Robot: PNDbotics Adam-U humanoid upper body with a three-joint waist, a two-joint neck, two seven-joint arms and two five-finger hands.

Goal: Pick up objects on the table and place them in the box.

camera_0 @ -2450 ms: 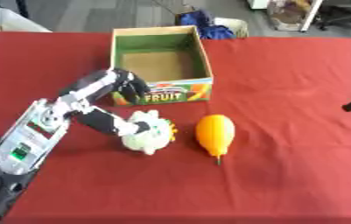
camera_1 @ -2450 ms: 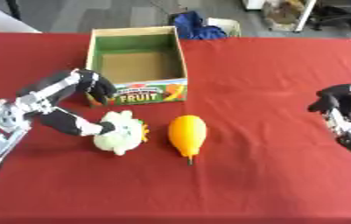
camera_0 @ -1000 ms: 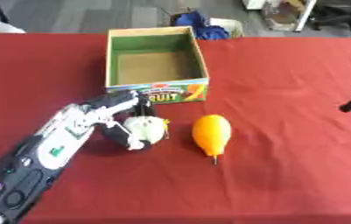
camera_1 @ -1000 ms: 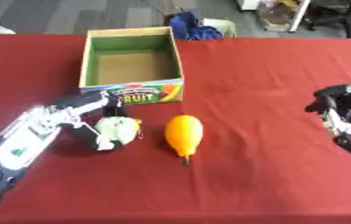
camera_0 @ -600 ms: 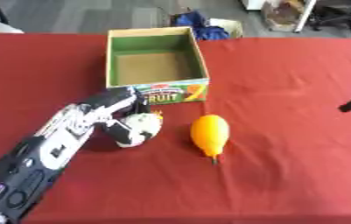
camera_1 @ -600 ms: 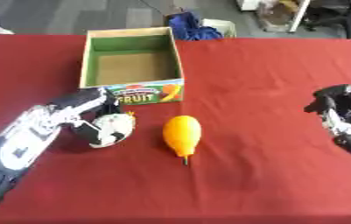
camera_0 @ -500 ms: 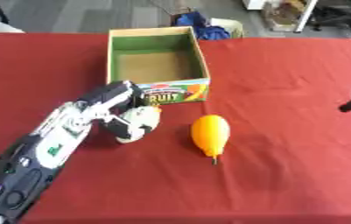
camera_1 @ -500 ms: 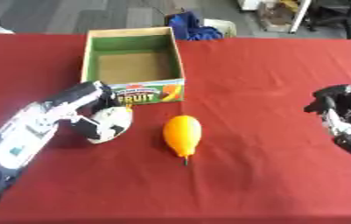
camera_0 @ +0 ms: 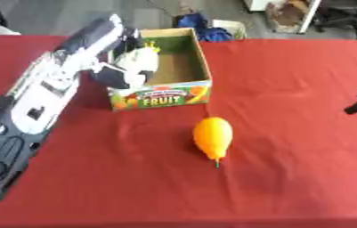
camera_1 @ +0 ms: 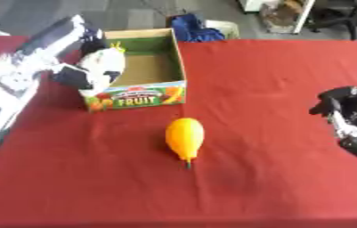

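A: What's different from a moment ago?

B: The white toy (camera_0: 137,62) with the yellow tuft was low on the red tabletop (camera_0: 290,111) beside the left hand (camera_0: 117,72). Now that hand has its fingers curled round it and has carried it up over the near-left corner of the fruit box (camera_0: 183,85).

A: So the first object is nearly in?

B: I'd judge so; it only needs carrying further in over the box and letting go. The orange fruit (camera_0: 213,136) lies where it was, in front of the box (untouched). The right hand (camera_1: 349,116) idles at the right edge, fingers open and empty.
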